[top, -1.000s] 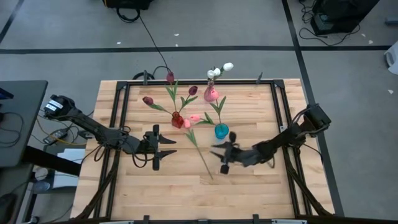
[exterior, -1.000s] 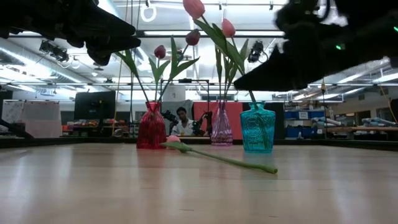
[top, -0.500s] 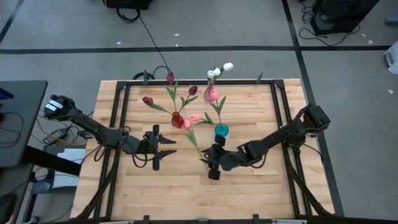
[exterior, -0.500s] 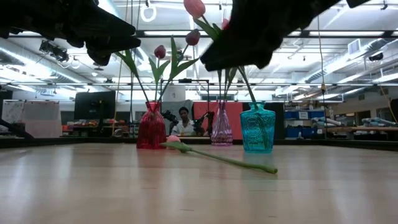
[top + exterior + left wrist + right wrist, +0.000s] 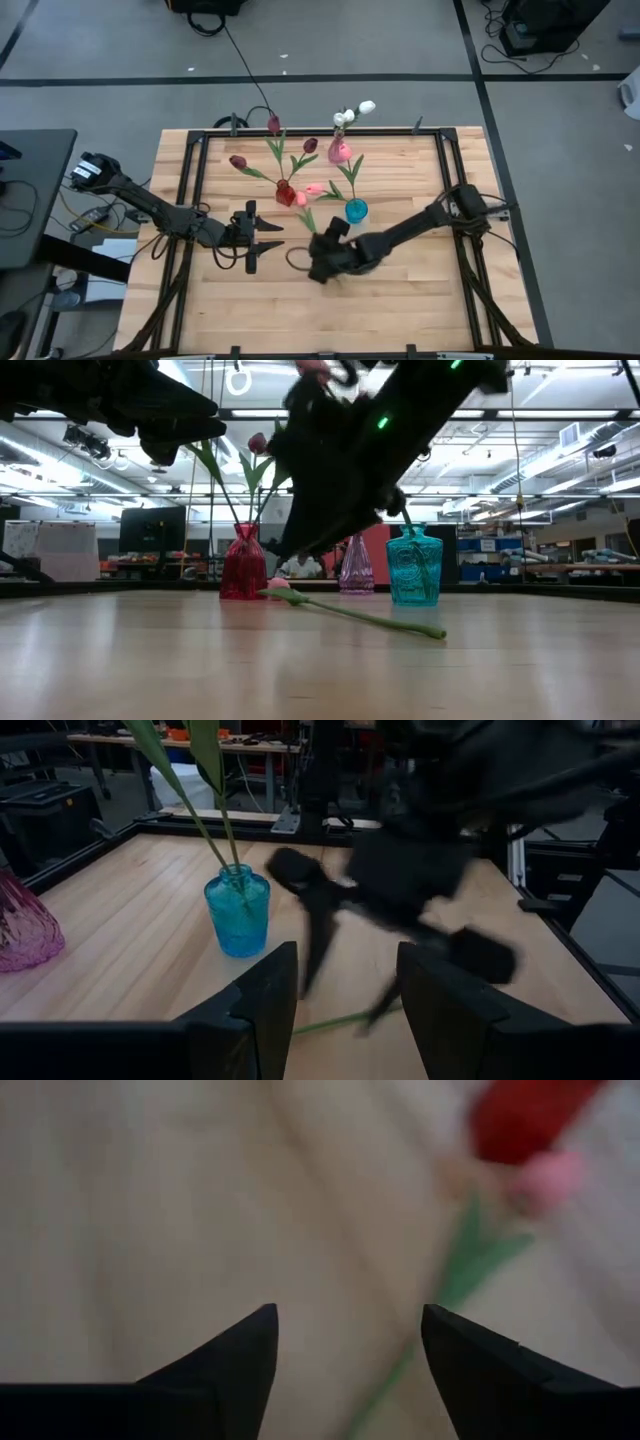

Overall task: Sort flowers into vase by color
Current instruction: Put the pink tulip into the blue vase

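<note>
A pink tulip (image 5: pixel 306 214) lies flat on the table, head near the red vase (image 5: pixel 285 192), its long green stem (image 5: pixel 352 616) running toward the near edge. My right gripper (image 5: pixel 318 258) hovers open just above that stem; in its wrist view the stem (image 5: pixel 466 1258) and pink head (image 5: pixel 548 1178) lie ahead of the fingers. Maroon tulips (image 5: pixel 238 161) stand in the red vase, white ones (image 5: pixel 356 109) in the pink vase (image 5: pixel 340 152), and pink ones in the blue vase (image 5: pixel 356 210). My left gripper (image 5: pixel 272 238) waits open, left of the tulip.
The three vases stand close together at the table's middle, just beyond the lying tulip; the blue vase (image 5: pixel 238 910) is nearest my right arm. A black frame (image 5: pixel 196 150) runs around the table. Bare wood lies toward the near edge.
My right gripper has swept toward the table's left, from near the blue vase to over the lying tulip's stem, dropping lower and tipping its fingers down. The tulip has stayed where it lay.
</note>
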Available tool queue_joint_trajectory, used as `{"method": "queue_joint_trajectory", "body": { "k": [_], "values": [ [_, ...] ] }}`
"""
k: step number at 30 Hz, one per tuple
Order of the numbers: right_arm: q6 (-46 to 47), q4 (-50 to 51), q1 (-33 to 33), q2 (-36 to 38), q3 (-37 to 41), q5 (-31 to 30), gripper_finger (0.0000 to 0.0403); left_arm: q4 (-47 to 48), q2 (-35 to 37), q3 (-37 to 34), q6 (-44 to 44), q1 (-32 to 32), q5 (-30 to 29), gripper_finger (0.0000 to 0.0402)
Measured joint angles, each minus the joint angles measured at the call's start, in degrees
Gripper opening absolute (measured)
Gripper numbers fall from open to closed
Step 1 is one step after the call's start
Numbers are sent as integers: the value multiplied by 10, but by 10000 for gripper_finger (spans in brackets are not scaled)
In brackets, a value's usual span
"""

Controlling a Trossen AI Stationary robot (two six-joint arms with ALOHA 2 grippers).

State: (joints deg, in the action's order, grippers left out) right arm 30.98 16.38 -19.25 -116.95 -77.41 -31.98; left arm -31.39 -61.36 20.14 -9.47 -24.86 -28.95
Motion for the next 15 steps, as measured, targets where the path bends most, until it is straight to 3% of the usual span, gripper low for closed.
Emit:
{"method": "queue_joint_trajectory", "body": {
  "k": [15],
  "values": [
    [66,17,50,-73,-13,1,181,2,0,0,0,0,0,177]
  ]
}}
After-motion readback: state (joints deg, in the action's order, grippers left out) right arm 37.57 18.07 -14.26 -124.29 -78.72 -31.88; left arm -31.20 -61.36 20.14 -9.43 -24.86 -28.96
